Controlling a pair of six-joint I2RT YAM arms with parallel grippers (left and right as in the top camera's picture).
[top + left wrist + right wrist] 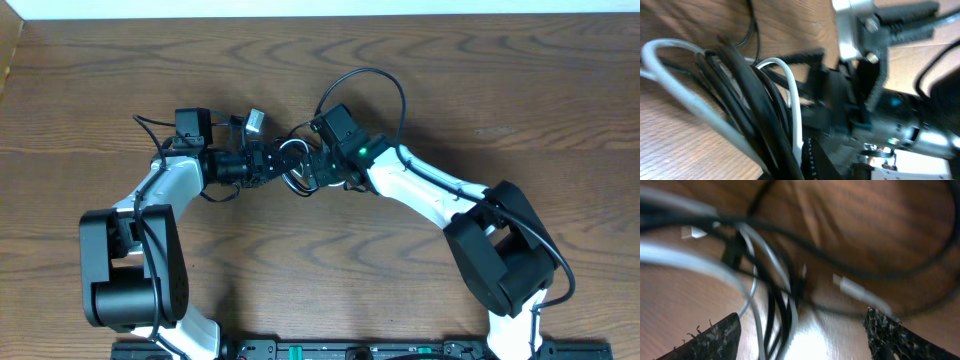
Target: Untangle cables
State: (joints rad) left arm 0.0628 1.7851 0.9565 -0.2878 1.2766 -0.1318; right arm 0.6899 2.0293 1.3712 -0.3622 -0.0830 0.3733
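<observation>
Cables (296, 172) tangled at counter (450, 80) middle, between arms. Left end effector (268, 165) pressed together, apparently pinching cables, though view blurred. Right end effector (801, 322) spread wide just above cables, gripping nothing.

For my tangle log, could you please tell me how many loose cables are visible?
2: a white cable and a black cable, tangled in one bunch between the left gripper and right gripper; overlaps might hide another.

The cables (293, 166) hang in one bundle from the left gripper. The left gripper (270, 166) meets the bundle from its left side. The right gripper (316, 170) stands at the bundle's right side, with strands passing between its jaws.
</observation>
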